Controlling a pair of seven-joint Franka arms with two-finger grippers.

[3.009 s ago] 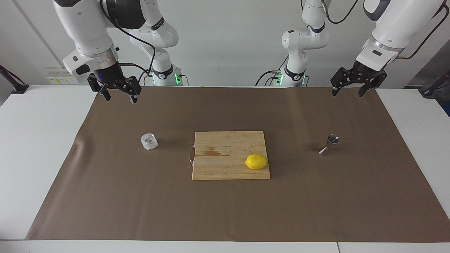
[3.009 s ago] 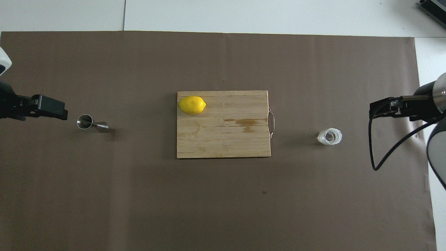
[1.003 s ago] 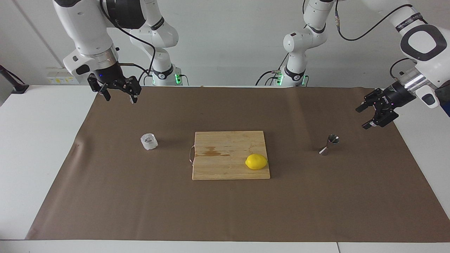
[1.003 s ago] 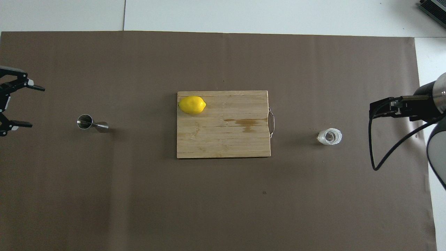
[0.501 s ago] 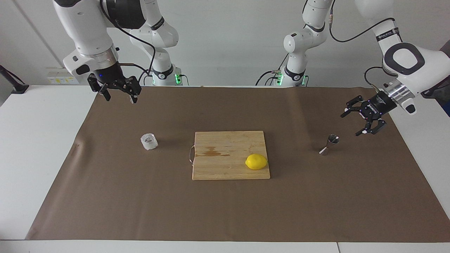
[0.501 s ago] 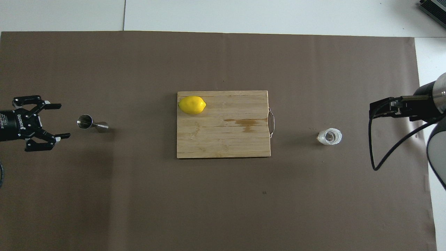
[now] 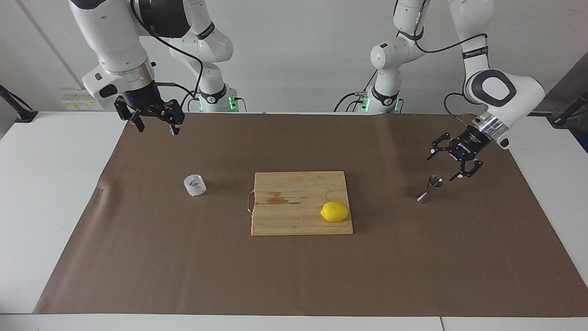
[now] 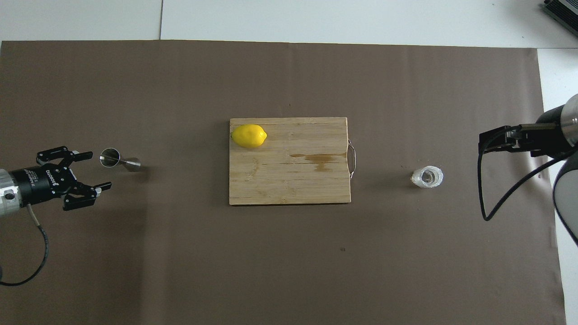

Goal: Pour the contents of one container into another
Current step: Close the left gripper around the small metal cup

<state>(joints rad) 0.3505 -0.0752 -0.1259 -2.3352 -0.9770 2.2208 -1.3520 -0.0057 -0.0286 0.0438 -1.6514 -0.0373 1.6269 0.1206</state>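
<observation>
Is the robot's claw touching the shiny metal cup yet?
Apart. In the facing view the open left end effector hovers just above the steel jigger, with brown paper showing between them.

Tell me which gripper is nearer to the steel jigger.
Left. The left gripper hovers open right beside the steel jigger, not touching it. The right gripper waits open at the right arm's end of the table, near the glass cup.

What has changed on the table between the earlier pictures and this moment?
The left gripper came down from near the robots' end of the mat, turned sideways and moved close to the steel jigger, open, not touching it. Nothing was grasped or released. The right gripper waits open as before; the glass cup, cutting board and lemon did not move.
</observation>
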